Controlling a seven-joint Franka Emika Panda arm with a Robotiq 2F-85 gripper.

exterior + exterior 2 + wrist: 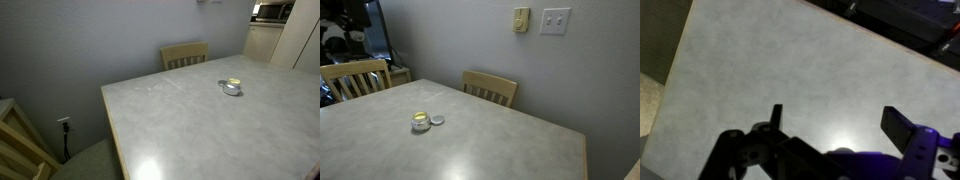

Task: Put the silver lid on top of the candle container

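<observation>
— What's around the pincer?
— Biggest first: the table (790, 70) fills my wrist view, bare and pale under and ahead of the pincer (837, 125). Its edge slants down that picture's left side, well clear of the fingers (777, 115), with darker floor past it.
— Jaws?
— Released and spread wide, nothing between them.
— What crowds the edges?
— In an exterior view a chair (490, 88) stands against the far edge and a second chair (355, 76) at the side. I can't place either against the pincer.
— And the candle?
— The candle (421, 121) sits uncovered, well in from every edge, with bare tabletop all round. The lid (437, 120) lies flat just beside it; touching or not, I can't tell. Both lie outside my wrist view, so I can't tell which side of the pincer they're on.
— Any writing?
— Any marking on either is too small to read.
</observation>
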